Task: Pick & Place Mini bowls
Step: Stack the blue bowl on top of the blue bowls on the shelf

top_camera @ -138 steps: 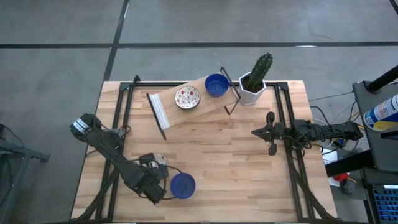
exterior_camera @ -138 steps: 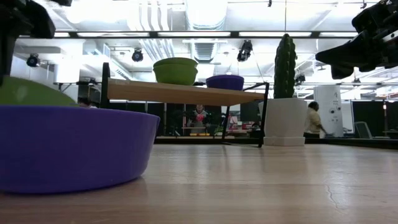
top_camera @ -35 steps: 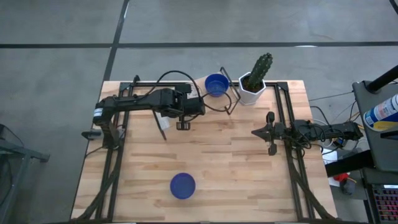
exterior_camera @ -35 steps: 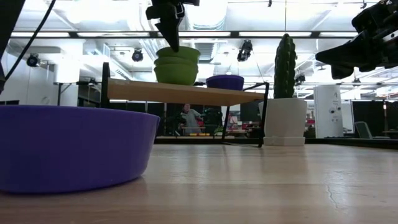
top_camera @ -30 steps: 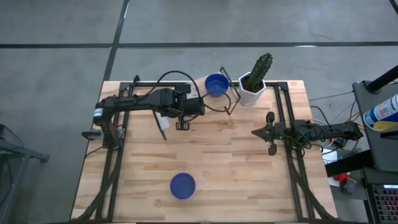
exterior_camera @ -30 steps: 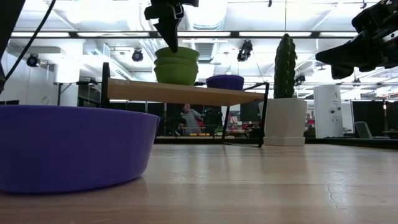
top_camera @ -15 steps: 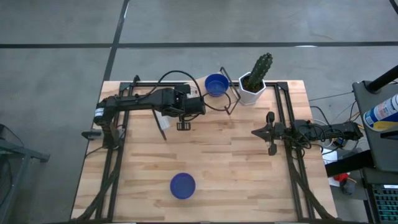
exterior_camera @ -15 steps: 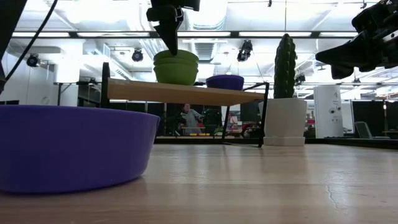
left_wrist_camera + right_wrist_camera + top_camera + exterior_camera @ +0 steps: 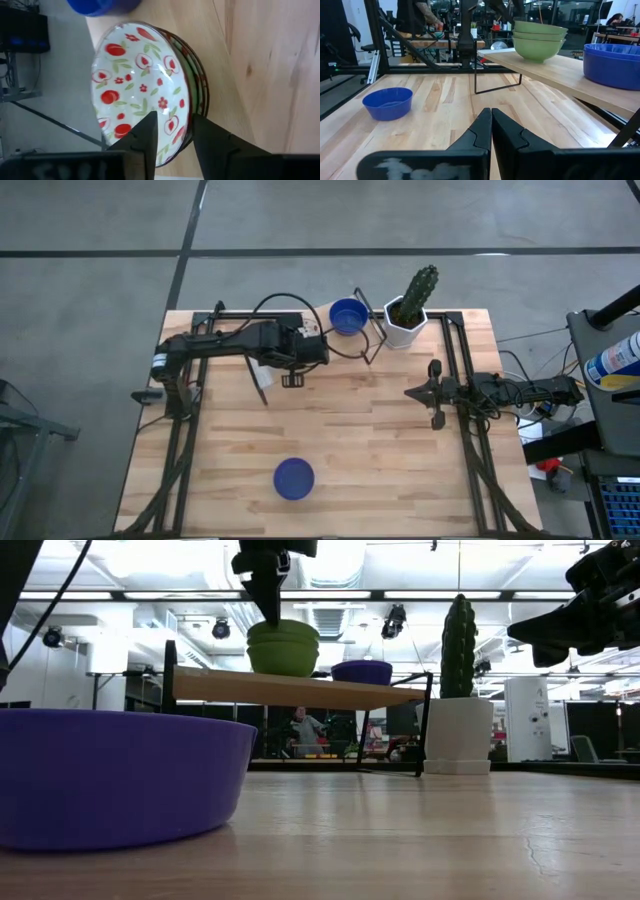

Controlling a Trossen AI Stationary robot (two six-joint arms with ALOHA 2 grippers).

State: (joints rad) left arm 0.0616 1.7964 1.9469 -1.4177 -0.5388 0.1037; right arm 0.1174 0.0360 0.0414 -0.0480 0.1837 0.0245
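A stack of cream mini bowls [image 9: 142, 90] with a red-green pattern, green outside [image 9: 283, 648], rests on a raised wooden shelf [image 9: 320, 691]. My left gripper [image 9: 173, 134] hangs over the stack [image 9: 268, 602], pointing down and open. One finger stands inside the top bowl's rim and one outside. A blue mini bowl [image 9: 347, 316] sits on the shelf beside the stack. Another blue mini bowl [image 9: 294, 478] sits on the table near its front edge. My right gripper [image 9: 491, 114] waits shut above the table's right side [image 9: 410, 392]. My left gripper has its fingers on either side of the top patterned bowl's rim [image 9: 186, 112], one inside the bowl and one outside, coming from above. I cannot tell whether either finger touches the rim. The bowl sits nested in the stack on the shelf.
A cactus in a white pot [image 9: 410, 310] stands at the shelf's right end. Black rails [image 9: 462, 360] run along the table's left and right sides. People [image 9: 300, 726] show in the room behind. Bare tabletop [image 9: 370, 440] lies between the shelf and the near blue bowl.
The top patterned bowl, held a little above the stack a second ago, has come down and now sits nested in it. My left gripper went down slightly with it and then kept its place above the stack.
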